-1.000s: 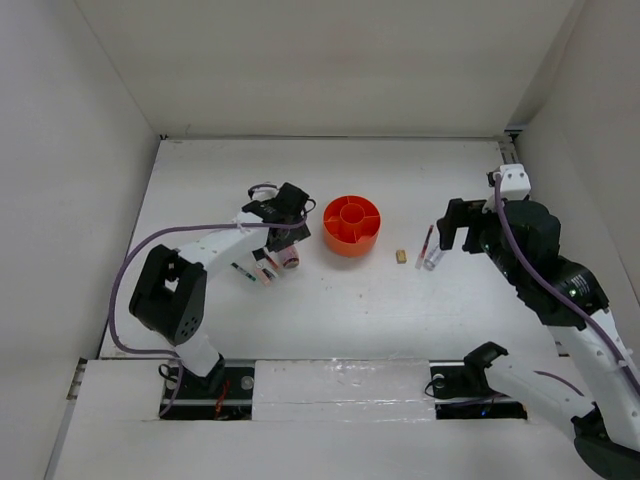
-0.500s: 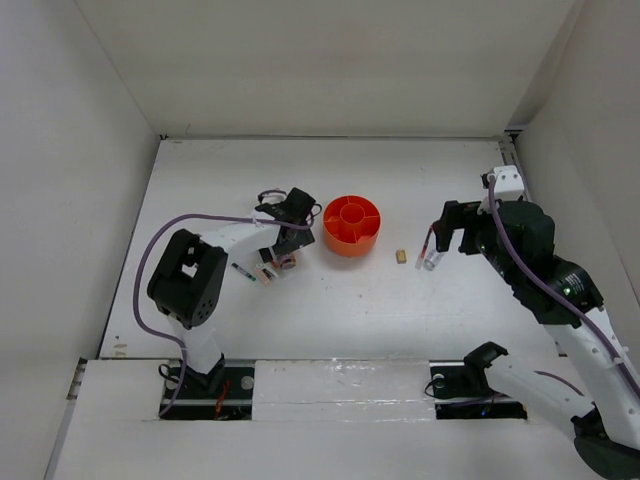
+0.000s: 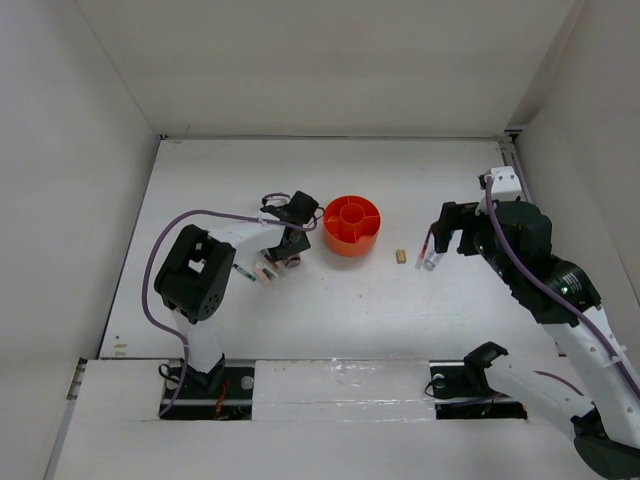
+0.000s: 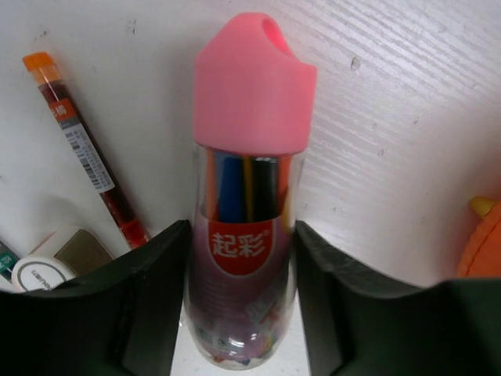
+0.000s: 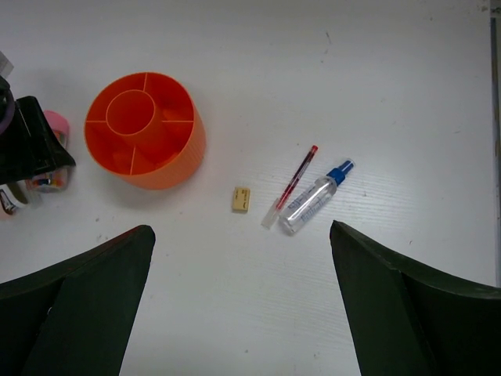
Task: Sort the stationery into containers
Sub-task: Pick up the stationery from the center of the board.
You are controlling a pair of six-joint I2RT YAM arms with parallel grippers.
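The pink-capped bottle (image 4: 244, 180) lies on the table, cap pointing away, and my left gripper (image 4: 243, 235) is shut on its clear body, both black fingers pressed against its sides. From above, this gripper (image 3: 290, 250) sits just left of the orange organiser (image 3: 351, 240). A red pen (image 4: 88, 160) and a pale eraser piece (image 4: 55, 258) lie left of the bottle. My right gripper (image 5: 241, 229) hangs open above the table. Below it lie a tan block (image 5: 240, 198), a red pen (image 5: 293, 184) and a clear blue-capped bottle (image 5: 313, 200).
The organiser's wall (image 5: 160, 176) stands left of the tan block, its compartments holding nothing that I can see. Thin pens (image 3: 245, 272) lie left of the left gripper. White walls enclose the table on three sides.
The left gripper has come down over the pink-capped bottle and its jaws have closed from wide open onto the bottle's sides. The right arm has barely shifted.
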